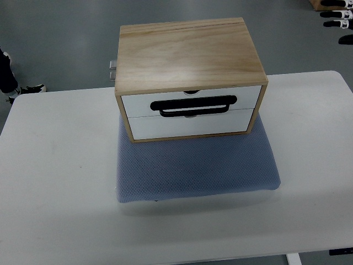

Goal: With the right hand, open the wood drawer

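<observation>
Grey floor fills the background behind a big white rectangular table (55,182), which takes up most of the top view. On the middle of the table lies a blue-grey mesh cushion mat (198,168), flat and square. Its front part is bare. On the back part of the mat sits a light wooden box cabinet (187,52) with a smooth pale top.

Two white drawers are in the front of the box, one above the other. The upper white drawer front (190,99) and the lower white drawer front (190,126) both look pushed all the way in, level with the wood frame. A black loop handle (194,105) lies across the line where the two drawers meet. I cannot tell which drawer it belongs to.

A small grey metal part (112,68) sticks out from the left side of the box.

No robot hand shows on the table, but my right gripper's open fingers show in the top right corner of the view.
</observation>
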`<state>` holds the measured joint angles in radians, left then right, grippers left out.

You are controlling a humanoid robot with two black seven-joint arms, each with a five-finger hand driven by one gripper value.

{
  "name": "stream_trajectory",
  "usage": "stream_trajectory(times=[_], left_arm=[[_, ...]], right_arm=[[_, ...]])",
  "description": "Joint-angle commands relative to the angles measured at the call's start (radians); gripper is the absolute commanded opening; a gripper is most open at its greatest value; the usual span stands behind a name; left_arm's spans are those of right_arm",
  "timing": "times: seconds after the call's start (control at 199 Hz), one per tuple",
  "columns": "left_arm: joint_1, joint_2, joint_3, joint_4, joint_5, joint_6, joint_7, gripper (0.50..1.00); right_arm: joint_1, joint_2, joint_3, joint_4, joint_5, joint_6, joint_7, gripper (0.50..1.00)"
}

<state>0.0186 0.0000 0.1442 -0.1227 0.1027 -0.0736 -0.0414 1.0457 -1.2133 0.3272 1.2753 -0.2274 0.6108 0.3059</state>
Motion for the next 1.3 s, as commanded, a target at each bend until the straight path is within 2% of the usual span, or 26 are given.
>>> stream_trajectory(times=[0.0,0.232,0.237,0.347,0.609,0.967,1.294], left_arm=[[0.000,0.000,0.000,0.000,0.000,0.000,0.000,1.000],[0.000,0.000,0.000,0.000,0.000,0.000,0.000,1.000],[0.000,0.000,0.000,0.000,0.000,0.000,0.000,1.000],[0.000,0.000,0.000,0.000,0.000,0.000,0.000,1.000],[0.000,0.000,0.000,0.000,0.000,0.000,0.000,1.000],[0.000,0.000,0.000,0.000,0.000,0.000,0.000,1.000],[0.000,0.000,0.000,0.000,0.000,0.000,0.000,1.000]], right_arm=[[-0.003,-0.006,-0.007,0.047,-0.003,0.000,-0.002,0.944],[0.020,0.006,-0.010,0.105,-0.040,0.000,-0.014,0.944],[0.043,0.008,-0.008,0.131,-0.068,0.000,-0.014,0.944],[0.076,0.014,-0.005,0.176,-0.095,0.000,-0.016,0.944],[0.085,0.037,0.004,0.248,-0.109,0.000,-0.036,0.944],[0.099,0.044,-0.033,0.259,-0.107,0.000,-0.034,0.944],[0.091,0.175,-0.030,0.249,-0.182,0.000,-0.036,0.944]])
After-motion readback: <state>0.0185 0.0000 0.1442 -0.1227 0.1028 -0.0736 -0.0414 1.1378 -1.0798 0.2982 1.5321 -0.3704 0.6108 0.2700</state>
